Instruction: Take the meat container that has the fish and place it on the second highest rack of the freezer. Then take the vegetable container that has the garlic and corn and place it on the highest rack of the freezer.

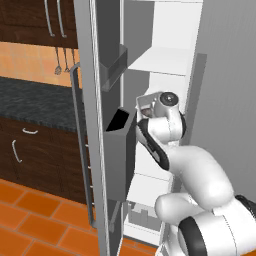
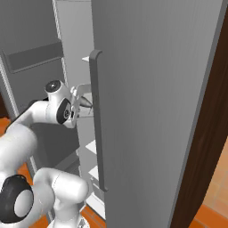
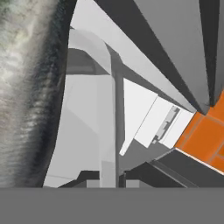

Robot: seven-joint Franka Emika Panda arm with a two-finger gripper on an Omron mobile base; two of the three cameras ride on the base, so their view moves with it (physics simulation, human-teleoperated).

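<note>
My gripper (image 1: 144, 111) reaches into the open freezer (image 1: 167, 30), below a white shelf (image 1: 160, 60). I cannot tell which shelf is the second highest rack or the highest rack. In the hand view the gripper (image 3: 114, 179) is shut on the thin edge of the meat container (image 3: 87, 127), a pale grey tray. Close on that view's left lies the fish (image 3: 26, 87), a blurred grey-brown mass. From the right base view the gripper (image 2: 85, 106) sits just left of the closed door's handle (image 2: 95, 124). The vegetable container, garlic and corn are out of view.
The open freezer door (image 1: 87, 150) carries grey bins (image 1: 119, 150) close to the left of my arm. Lower white shelves (image 3: 140, 109) and a bottom drawer (image 1: 142, 217) lie beneath the hand. A dark counter (image 1: 35, 100) over wooden cabinets stands left, and the floor (image 1: 30, 215) is orange tile.
</note>
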